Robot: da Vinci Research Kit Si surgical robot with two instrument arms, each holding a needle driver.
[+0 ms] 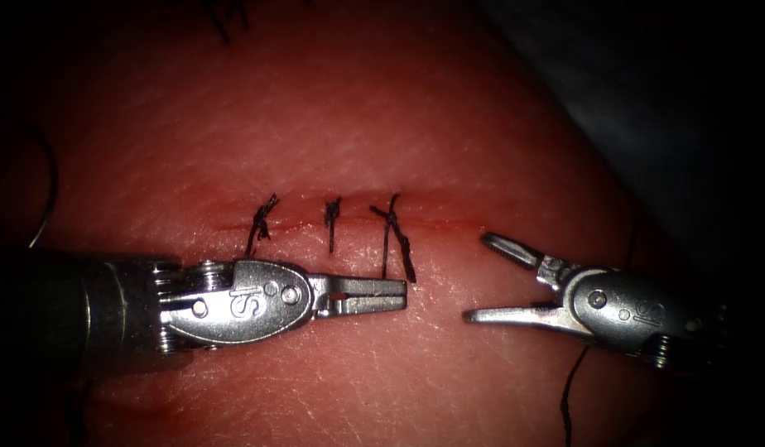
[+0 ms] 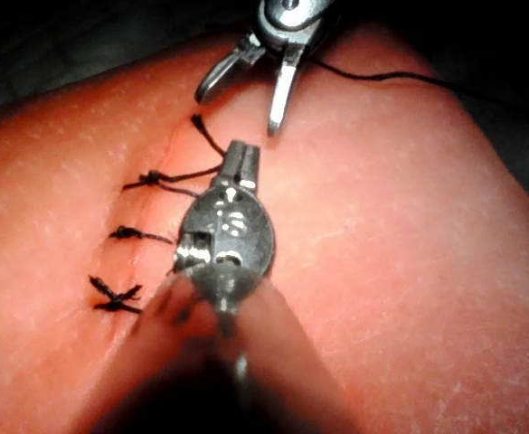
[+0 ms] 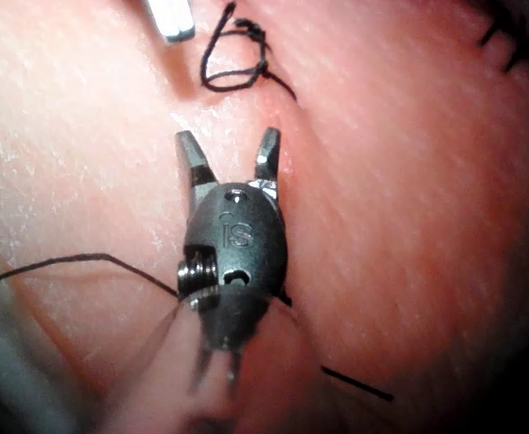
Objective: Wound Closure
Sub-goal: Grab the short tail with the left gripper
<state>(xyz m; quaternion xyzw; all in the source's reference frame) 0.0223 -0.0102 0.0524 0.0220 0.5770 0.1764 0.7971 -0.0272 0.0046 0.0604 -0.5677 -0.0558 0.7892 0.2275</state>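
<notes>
The tissue has a cut running across it, crossed by three dark stitches. My left tool lies just below the cut with its jaws shut. The tails of the rightmost stitch hang down to its tip, and I see nothing gripped in it. In the left wrist view the left tool points past that stitch. My right tool stands open at the cut's right end, holding nothing. A thin curved arc at the far left may be the needle, lying outside the tissue.
Dark thread runs down from behind the right tool, also seen as thread in the right wrist view. More thread ends sit at the tissue's far edge. The tissue drops off into darkness at the right.
</notes>
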